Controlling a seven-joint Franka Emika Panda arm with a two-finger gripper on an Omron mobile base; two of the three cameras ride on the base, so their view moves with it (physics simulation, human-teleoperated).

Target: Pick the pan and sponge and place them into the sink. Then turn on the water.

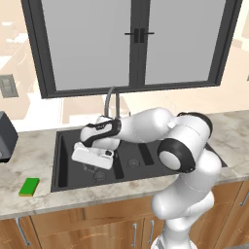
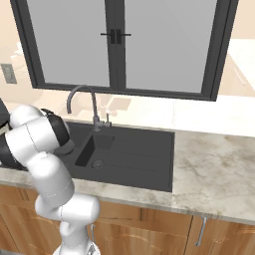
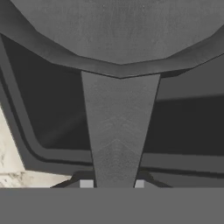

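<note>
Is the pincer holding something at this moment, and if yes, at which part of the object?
Yes. The pincer is shut on the pan, gripping its flat handle at the end farthest from the bowl, over the sink.

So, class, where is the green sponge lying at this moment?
In the left base view the sponge lies flat on the marble counter, just left of the sink near the counter's front edge, apart from the gripper.
</note>
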